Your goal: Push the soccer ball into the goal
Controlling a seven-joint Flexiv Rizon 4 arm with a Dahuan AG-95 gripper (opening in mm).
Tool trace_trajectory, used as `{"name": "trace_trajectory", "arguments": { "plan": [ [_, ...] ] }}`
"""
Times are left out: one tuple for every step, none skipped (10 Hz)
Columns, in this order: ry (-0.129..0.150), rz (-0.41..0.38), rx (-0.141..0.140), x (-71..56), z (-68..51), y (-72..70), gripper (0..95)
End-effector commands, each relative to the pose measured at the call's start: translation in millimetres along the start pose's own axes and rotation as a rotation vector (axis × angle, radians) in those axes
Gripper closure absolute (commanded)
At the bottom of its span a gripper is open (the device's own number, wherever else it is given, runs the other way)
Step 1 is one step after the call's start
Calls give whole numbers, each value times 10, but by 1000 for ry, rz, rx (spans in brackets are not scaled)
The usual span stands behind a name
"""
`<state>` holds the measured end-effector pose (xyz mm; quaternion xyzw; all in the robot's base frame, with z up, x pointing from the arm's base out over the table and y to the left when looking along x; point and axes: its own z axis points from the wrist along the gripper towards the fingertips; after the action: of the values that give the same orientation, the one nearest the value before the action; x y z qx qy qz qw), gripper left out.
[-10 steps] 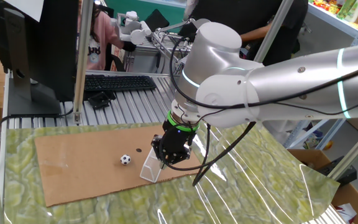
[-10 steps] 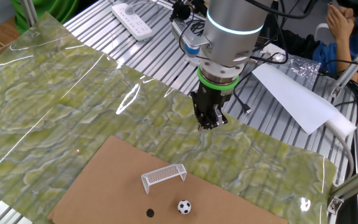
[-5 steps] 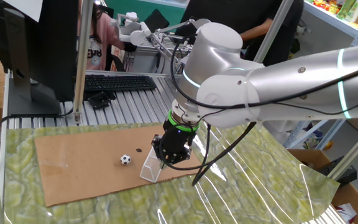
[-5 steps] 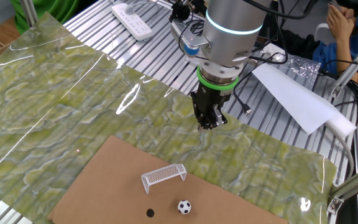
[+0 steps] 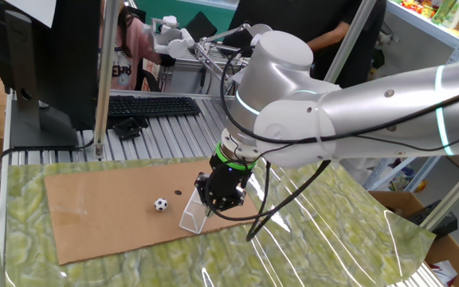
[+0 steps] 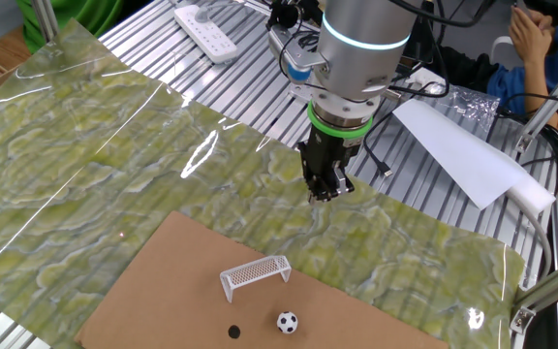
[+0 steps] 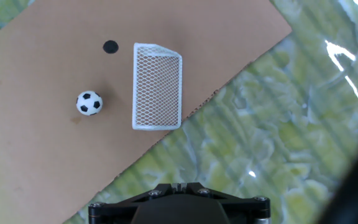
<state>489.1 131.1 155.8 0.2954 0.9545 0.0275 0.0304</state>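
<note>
A: Since a second ago, hardly anything shifts: the tiny white ball with black patches (image 6: 287, 322) sits in the same spot and the black two-finger gripper (image 6: 322, 192) hangs in nearly the same place, high over the table.

B: Ball location?

A: On the flat brown cardboard sheet (image 7: 36, 143), near the open side of the small white wedge-shaped goal frame with whitish netting (image 7: 157, 86), not touching it. A small flat dark round spot (image 7: 110, 46) lies near one goal corner.

B: Gripper state?

A: Closed; the fingertips are bunched in both fixed views. It holds nothing.

B: The step in hand, as I judge it: come down on the ball's far side from the goal, low, then sweep straight toward the mouth. A light, centred push; off-centre contact would likely roll it past a post.

A: Surface: cardboard over a glossy green marbled sheet (image 6: 114, 145) on a ribbed metal table (image 6: 250, 107). Room: a black keyboard (image 5: 154, 105), a dark monitor (image 5: 46, 48), a white power strip (image 6: 206, 34), people behind.
</note>
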Motion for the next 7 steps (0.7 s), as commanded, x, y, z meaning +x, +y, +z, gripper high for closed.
{"name": "trace_trajectory", "arguments": {
  "plan": [
    [18,-38,2,0,3,4,950],
    [20,-39,2,0,3,4,950],
    [23,-54,-5,0,3,4,950],
    [19,-64,-3,0,3,4,950],
    [19,-77,-1,0,3,4,950],
    [26,-84,-1,0,3,4,950],
    [29,-26,0,0,3,4,950]
  ]
}}
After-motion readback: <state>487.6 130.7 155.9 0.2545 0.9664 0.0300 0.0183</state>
